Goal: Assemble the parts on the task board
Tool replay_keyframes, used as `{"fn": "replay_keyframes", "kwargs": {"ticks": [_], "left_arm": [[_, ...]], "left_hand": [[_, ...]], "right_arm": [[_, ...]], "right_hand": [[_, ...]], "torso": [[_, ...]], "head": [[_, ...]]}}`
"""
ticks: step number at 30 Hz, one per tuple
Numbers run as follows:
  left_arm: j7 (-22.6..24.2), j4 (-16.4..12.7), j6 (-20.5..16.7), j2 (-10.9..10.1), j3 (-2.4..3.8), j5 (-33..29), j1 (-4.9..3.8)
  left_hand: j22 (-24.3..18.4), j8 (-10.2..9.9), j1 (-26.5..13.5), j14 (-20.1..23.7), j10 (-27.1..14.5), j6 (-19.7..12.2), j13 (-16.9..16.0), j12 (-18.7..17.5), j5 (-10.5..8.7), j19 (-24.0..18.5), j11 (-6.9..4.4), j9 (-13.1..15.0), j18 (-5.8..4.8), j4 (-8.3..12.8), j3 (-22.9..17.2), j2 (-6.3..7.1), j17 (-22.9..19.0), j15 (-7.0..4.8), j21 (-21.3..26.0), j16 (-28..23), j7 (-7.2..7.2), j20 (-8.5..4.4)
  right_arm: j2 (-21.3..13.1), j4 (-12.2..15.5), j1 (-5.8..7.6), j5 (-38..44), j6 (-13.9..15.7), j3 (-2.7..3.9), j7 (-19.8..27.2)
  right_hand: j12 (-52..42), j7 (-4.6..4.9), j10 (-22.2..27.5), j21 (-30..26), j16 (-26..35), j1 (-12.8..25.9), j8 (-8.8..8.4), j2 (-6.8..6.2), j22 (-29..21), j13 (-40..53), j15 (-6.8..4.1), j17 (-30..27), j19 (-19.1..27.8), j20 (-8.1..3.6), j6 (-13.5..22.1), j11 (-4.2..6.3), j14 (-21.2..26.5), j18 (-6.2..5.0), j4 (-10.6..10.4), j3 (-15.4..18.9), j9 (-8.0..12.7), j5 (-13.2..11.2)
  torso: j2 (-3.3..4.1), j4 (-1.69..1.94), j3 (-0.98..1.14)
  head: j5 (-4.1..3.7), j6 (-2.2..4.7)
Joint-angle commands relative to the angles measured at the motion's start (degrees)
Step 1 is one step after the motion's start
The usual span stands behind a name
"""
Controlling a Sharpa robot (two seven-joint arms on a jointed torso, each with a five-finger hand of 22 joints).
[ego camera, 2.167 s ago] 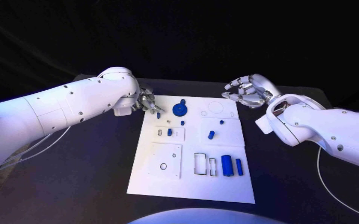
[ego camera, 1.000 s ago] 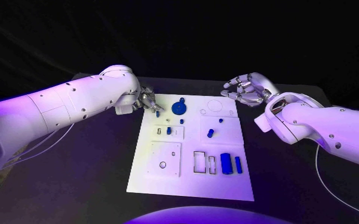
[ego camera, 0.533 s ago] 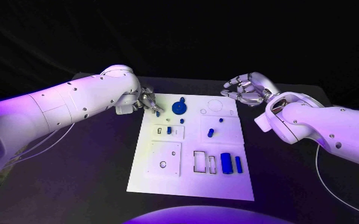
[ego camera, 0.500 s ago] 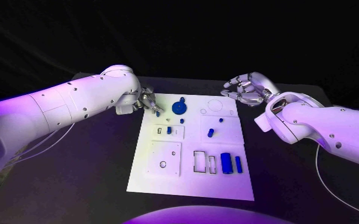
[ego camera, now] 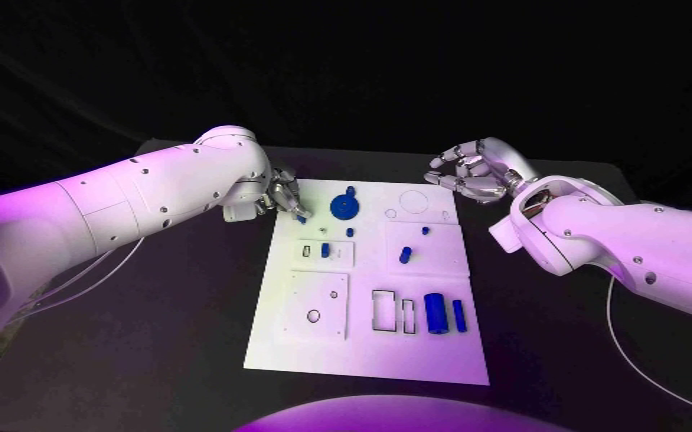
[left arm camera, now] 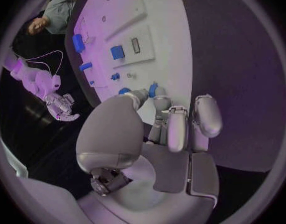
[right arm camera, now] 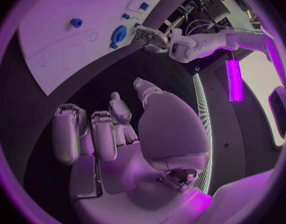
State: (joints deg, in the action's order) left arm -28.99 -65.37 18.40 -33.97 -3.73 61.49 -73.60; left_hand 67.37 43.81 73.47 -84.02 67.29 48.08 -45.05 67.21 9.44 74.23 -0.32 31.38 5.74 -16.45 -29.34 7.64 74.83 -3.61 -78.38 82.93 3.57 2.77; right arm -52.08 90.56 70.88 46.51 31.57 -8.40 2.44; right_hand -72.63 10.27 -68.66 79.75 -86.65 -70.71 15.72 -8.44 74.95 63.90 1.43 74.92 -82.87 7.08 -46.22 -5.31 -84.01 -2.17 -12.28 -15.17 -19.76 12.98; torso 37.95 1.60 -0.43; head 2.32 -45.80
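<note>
Board point(ego camera: 368, 362): one white plate, flat on the black table point(ego camera: 173, 352), with outlined slots and round holes. It lies between the two hands, its far corners near their fingertips.

Left hand point(ego camera: 278, 197) is at the board's far corner on its own side. Its thumb and a finger pinch one small blue part point(ego camera: 300, 217); the wrist view shows blue on both sides of the thumb tip. Whether that part is lifted or touches the board cannot be told.

Just beside those fingertips, towards the right hand, is one blue disc point(ego camera: 346, 207) with a knob on top. Nearer the robot lie four small blue pieces on the board: one stub point(ego camera: 351, 234), one block point(ego camera: 325, 249) in a slot, one slanted peg point(ego camera: 407, 254) and one dot point(ego camera: 391, 215). Nearest the robot, well apart from both hands, lie one thick blue cylinder point(ego camera: 434, 313) and one thin blue bar point(ego camera: 460, 317) side by side.

Right hand point(ego camera: 469, 174) hovers off the board's far corner on its side. It is empty, with fingers half curled, thumb apart, touching nothing.

Compared with the earlier frames, both hands keep the same spots and poses. The left one still has the blue part, and the parts on the board have not moved.
</note>
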Motion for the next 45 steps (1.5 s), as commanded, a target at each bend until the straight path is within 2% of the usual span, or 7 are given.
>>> {"fn": "replay_keyframes", "kwargs": {"ticks": [1,4,7,17,27,33,45], "left_arm": [[0.45,-0.01,-1.43,0.11,0.00,-3.01,-0.02],[0.62,-0.18,-2.23,-0.04,0.01,-4.45,-0.01],[0.71,-0.60,-3.27,-0.45,0.17,-6.25,0.02],[0.46,-3.96,-4.98,-3.94,0.62,-11.15,0.05],[0.55,-10.63,-7.45,-8.79,0.74,-13.34,0.46],[1.03,-15.29,-11.59,-11.71,0.73,-12.41,2.01],[2.04,-21.11,-18.67,-14.26,0.72,-4.91,5.02]], "left_hand": [[0.29,1.48,3.32,-2.25,0.41,-0.72,-0.24,-0.17,0.12,0.28,-0.35,1.81,-0.63,1.47,-7.93,0.64,0.13,-0.31,-0.32,-0.03,0.07,-0.17],[0.50,2.90,2.89,-2.25,1.06,-1.08,-0.81,-0.04,0.00,0.29,-0.25,3.28,-0.64,2.86,-13.73,1.97,0.14,-0.24,-0.44,-0.05,0.08,-0.10],[0.74,3.37,2.52,-2.27,1.45,-1.10,-1.32,0.24,-0.10,0.42,-0.24,3.74,-0.68,3.55,-15.43,2.11,0.22,-0.26,-0.58,-0.02,0.08,-0.09],[1.29,3.97,1.64,-2.28,2.10,-1.09,-2.22,0.84,-0.22,0.77,-0.26,4.30,-0.79,4.31,-17.07,2.42,0.26,-0.28,-0.89,-0.01,0.04,-0.11],[1.82,4.66,0.75,-2.32,1.98,-1.07,-0.86,0.42,-0.22,1.14,-0.45,4.71,-0.89,4.85,-17.91,3.13,0.36,-0.42,-1.19,0.04,-0.17,-0.19],[1.32,5.34,0.22,-2.35,2.78,-0.93,-1.39,0.92,-0.20,0.77,-0.69,4.83,-0.76,5.42,-18.70,4.14,0.42,-0.60,-0.95,0.05,-0.43,-0.33],[1.76,6.37,-0.64,-2.40,4.58,-0.26,-3.52,2.41,-0.47,1.08,-1.07,4.76,-0.85,5.68,-19.09,5.30,0.52,-0.89,-1.16,0.09,-0.88,-0.54]], "right_arm": [[0.08,-0.01,-0.04,0.57,-0.18,0.00,0.15],[0.09,-0.05,-0.05,0.57,-0.22,0.00,0.13],[0.12,-0.11,-0.07,0.57,-0.26,0.00,0.13],[0.10,-0.23,-0.14,0.57,-0.40,-0.01,0.02],[0.02,-0.27,-0.19,0.57,-0.45,-0.01,-0.05],[-0.04,-0.25,-0.27,0.57,-0.46,-0.01,-0.01],[-0.17,-0.18,-0.59,0.53,-0.48,-0.02,0.07]], "right_hand": [[0.21,-0.21,-0.01,-0.32,0.21,0.05,0.18,0.22,6.99,0.04,-0.47,4.70,0.30,-0.06,-0.03,0.04,-3.63,-0.87,-0.33,-0.08,0.00,0.13],[0.21,-0.21,-0.01,-0.32,0.21,0.05,0.18,0.22,6.99,0.04,-0.47,4.70,0.30,-0.06,-0.03,0.04,-3.63,-0.87,-0.33,-0.08,0.00,0.13],[0.21,-0.21,-0.01,-0.32,0.21,0.05,0.18,0.22,6.99,0.04,-0.47,4.70,0.30,-0.06,-0.03,0.04,-3.63,-0.87,-0.33,-0.08,0.00,0.13],[0.21,-0.21,-0.01,-0.32,0.21,0.05,0.18,0.22,6.99,0.04,-0.47,4.70,0.30,-0.06,-0.03,0.04,-3.63,-0.87,-0.33,-0.08,0.00,0.13],[0.25,-0.23,0.00,-0.45,0.25,0.02,0.21,0.22,6.91,-0.05,-0.48,4.61,0.36,-0.07,-0.02,0.06,-3.61,-0.90,-0.48,-0.04,0.00,0.23],[0.28,-0.23,0.03,-0.45,0.25,0.01,0.22,0.22,6.91,-0.09,-0.49,4.60,0.36,-0.07,-0.02,0.06,-3.61,-0.90,-0.51,-0.03,0.00,0.28],[0.27,-0.24,0.00,-0.49,0.27,-0.09,0.23,0.20,6.89,-0.08,-0.50,4.55,0.37,-0.08,0.00,0.07,-3.61,-0.91,-0.50,-0.04,0.00,0.40]], "torso": [[-0.05,0.01,-0.01],[-0.06,-0.04,0.01],[-0.06,-0.02,0.02],[-0.17,0.11,0.13],[-0.25,0.33,0.05],[-0.31,0.30,0.10],[-0.18,0.27,-0.02]], "head": [[0.10,0.01],[0.15,0.01],[0.14,0.07],[0.28,0.15],[0.51,0.07],[0.76,0.00],[1.01,-0.28]]}}
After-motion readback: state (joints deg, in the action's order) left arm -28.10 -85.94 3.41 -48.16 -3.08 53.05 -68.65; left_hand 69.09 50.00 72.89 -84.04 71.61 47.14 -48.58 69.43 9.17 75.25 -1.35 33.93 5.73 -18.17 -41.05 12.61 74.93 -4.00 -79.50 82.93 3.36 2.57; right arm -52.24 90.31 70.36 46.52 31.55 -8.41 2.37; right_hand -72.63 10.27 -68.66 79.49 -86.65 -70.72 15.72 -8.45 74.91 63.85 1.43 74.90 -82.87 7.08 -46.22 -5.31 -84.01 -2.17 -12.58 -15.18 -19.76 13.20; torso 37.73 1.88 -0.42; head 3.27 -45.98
